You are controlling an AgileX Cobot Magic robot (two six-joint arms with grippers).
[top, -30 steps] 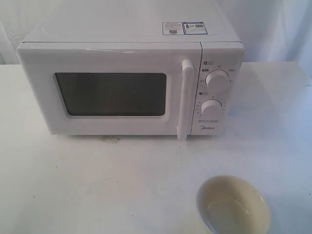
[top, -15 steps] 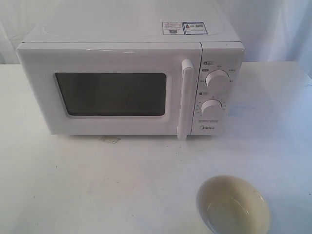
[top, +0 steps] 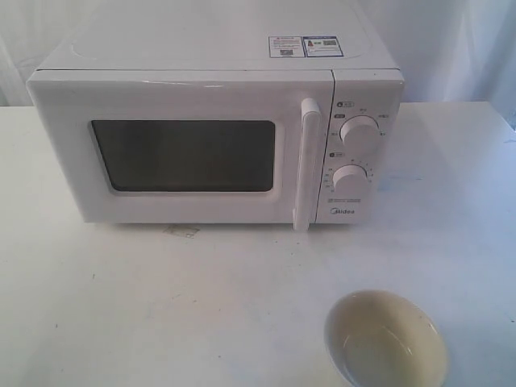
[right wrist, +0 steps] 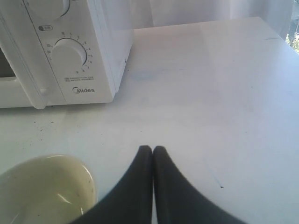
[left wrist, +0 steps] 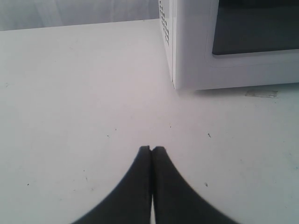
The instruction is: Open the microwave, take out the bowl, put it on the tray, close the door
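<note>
We see the Midea microwave across the upper half of the ext. view, its door flush shut, bar handle upright. The cream bowl sits lower right on the white table, apart from the oven. Left gripper & right gripper: tips pressed together, holding nothing.

left gripper closed, right gripper closed, both empty
</note>
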